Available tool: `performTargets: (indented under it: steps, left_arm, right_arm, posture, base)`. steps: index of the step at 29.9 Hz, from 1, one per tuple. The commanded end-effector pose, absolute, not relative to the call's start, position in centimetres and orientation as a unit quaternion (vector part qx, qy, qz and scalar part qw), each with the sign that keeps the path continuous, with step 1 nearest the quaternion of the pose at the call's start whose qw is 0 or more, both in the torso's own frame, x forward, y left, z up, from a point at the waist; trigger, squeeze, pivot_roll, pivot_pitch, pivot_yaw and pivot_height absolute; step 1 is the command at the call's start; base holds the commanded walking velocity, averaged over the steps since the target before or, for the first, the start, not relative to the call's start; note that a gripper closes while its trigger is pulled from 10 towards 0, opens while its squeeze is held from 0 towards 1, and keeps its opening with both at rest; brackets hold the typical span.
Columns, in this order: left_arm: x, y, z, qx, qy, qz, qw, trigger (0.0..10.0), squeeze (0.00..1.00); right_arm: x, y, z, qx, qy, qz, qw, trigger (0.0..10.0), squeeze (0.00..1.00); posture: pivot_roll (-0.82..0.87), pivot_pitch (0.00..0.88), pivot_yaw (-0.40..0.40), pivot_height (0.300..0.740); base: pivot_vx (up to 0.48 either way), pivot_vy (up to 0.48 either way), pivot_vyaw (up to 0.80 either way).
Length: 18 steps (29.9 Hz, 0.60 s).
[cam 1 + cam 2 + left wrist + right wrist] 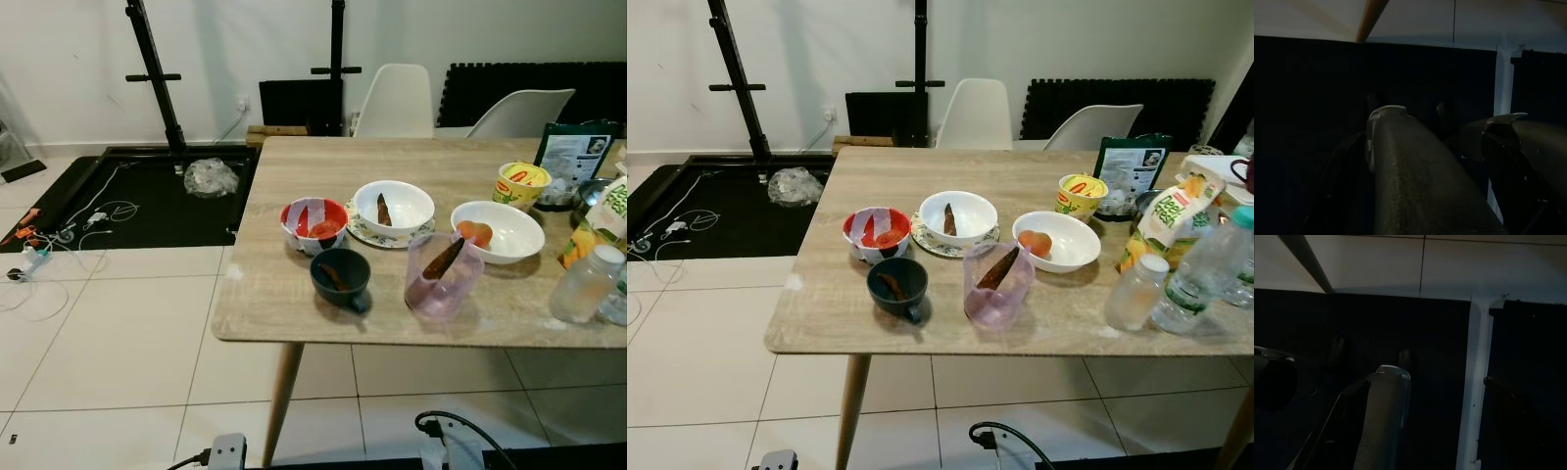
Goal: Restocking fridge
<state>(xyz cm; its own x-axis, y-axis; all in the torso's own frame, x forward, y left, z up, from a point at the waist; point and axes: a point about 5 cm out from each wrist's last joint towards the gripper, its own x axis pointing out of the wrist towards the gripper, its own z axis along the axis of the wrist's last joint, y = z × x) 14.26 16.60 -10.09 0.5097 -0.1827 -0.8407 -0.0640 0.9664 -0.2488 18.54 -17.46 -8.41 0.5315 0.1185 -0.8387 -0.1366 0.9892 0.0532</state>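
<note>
Both end effectors dark in wrist views, finger state unclear; juice carton cut off at table edge.

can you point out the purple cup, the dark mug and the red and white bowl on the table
purple cup (443,284), left eye view, on its translucent front wall
dark mug (339,279), left eye view, on its front wall below the rim
red and white bowl (313,235), left eye view, on its outer front wall

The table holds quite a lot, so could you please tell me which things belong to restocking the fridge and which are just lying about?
For the fridge:
juice carton
water bottles
white bowl with orange food
red bowl
noodle cup

Lying about:
white chairs
cables
plastic bag
black stand
</note>
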Motion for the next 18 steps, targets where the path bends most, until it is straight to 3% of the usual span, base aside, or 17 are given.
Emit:
performTargets:
  steps: [1, 18]
  left_arm:
    - [13.60, 16.46, -10.36, -0.119, 0.507, -0.037, 0.853, 10.0, 0.00]
    - [13.49, 16.36, -10.40, -0.118, 0.508, -0.039, 0.852, 10.0, 0.00]
  right_arm:
    - [18.54, -17.51, -8.42, -0.008, 0.480, 0.068, 0.874, 10.0, 0.00]
    - [18.46, -17.64, -8.45, -0.011, 0.481, 0.069, 0.874, 10.0, 0.00]
  posture:
    - [0.03, 0.009, -0.022, 0.740]
    - [0.03, 0.014, -0.026, 0.740]
  base:
    - [-0.319, 0.000, 0.00]
    - [-0.320, 0.000, 0.00]
